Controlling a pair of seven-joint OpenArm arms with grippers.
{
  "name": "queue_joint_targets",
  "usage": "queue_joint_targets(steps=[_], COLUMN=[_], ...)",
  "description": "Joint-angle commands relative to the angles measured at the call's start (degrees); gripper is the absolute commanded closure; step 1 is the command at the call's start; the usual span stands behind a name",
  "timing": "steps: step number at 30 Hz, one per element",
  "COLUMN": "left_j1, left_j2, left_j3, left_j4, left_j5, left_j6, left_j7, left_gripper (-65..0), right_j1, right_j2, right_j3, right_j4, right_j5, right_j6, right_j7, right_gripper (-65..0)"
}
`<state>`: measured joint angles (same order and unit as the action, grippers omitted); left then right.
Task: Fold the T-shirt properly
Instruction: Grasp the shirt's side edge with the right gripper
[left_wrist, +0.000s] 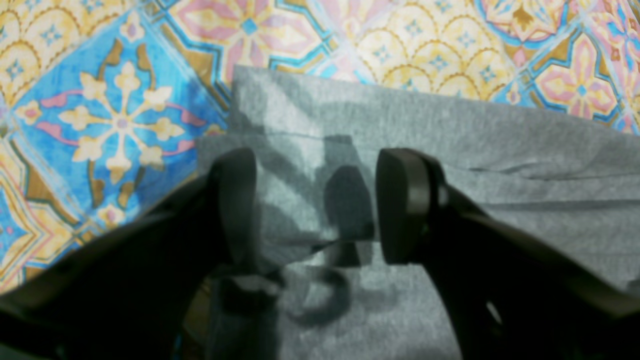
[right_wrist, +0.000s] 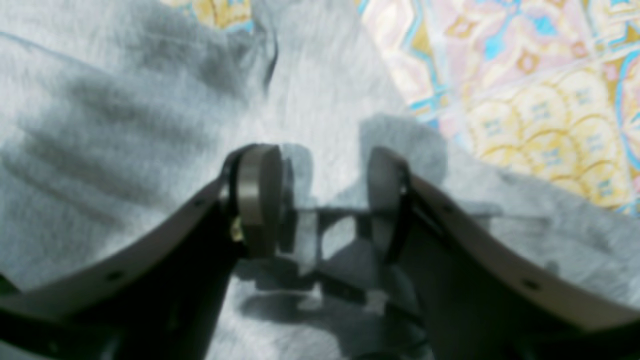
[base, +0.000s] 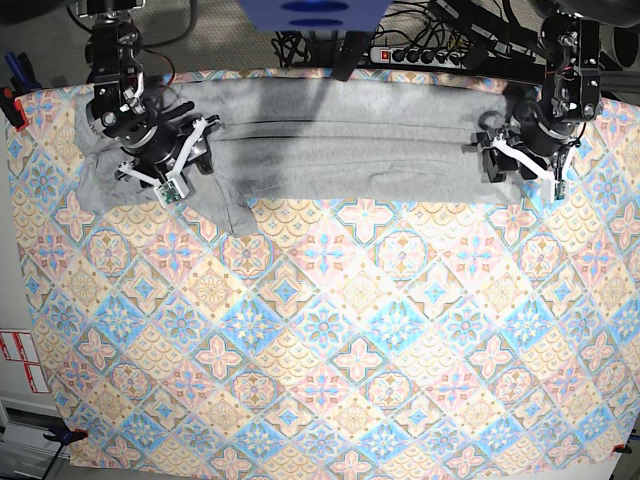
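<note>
A grey T-shirt lay stretched in a long band across the top of the frame, on the patterned tablecloth. At the upper left the right gripper hung over the bunched, wrinkled end of the cloth, its jaws apart. At the upper right the left gripper sat over the flatter end, jaws spread too. A power strip with cables ran behind the table's far edge

Patterned tablecloth over the table; grey T-shirt folded lengthwise along its far edge
</note>
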<state>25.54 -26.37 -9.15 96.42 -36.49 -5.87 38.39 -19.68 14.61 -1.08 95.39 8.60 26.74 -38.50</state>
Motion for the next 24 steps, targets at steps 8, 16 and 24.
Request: queue_joint_targets(steps=[8, 16, 24], left_j1=[-0.18, -0.27, -0.27], left_j2=[-0.75, -0.75, -0.75], left_j3=[-0.39, -0.57, -0.57], left_j4=[0.85, 0.85, 0.85], left_j5=[-0.39, -0.39, -0.48], left_j6=[-0.24, -0.24, -0.24], left_j7=[-0.9, -0.9, -0.9], left_gripper=[-38.8, -38.8, -38.8], right_j1=[2.58, 4.08, 4.08], right_j2=[0.55, 0.55, 0.55], right_j3=[0.16, 0.16, 0.33], right_j4=[-3.39, -6.91, -6.65], right_j5=[0.5, 0.5, 0.5], right_j6=[-0.15, -0.15, -0.15], right_j7=[1.18, 1.18, 1.18], right_gripper=[-28.5, -28.2, -2.4])
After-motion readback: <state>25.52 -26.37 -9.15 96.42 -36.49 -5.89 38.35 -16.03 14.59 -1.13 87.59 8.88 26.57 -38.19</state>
